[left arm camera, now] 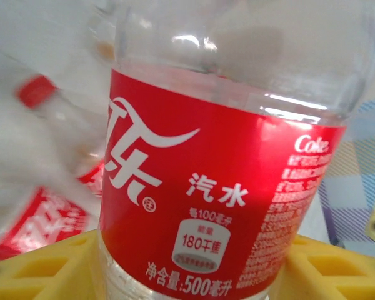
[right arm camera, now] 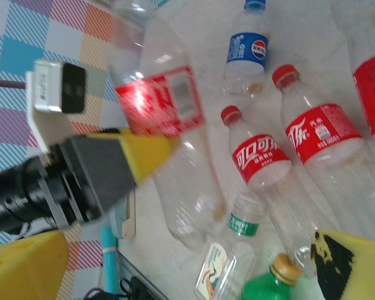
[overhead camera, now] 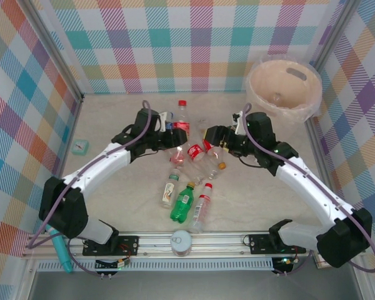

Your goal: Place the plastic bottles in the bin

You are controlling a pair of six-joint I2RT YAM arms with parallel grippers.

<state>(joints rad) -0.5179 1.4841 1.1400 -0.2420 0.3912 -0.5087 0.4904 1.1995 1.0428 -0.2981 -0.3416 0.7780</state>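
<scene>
Clamping a red-label bottle [left arm camera: 194, 206], L gripper [overhead camera: 169, 142] sits at 9 o'clock of the wide-open, empty R gripper [overhead camera: 209, 138] (bin [overhead camera: 314, 100] at 1 o'clock on table [overhead camera: 125, 187]).

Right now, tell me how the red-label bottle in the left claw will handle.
The red-label bottle in the left claw looks empty, so it is probably light. Its clear plastic wall would likely dent under a hard squeeze. Being smooth and round, it may slip, and would probably roll if dropped.
</scene>
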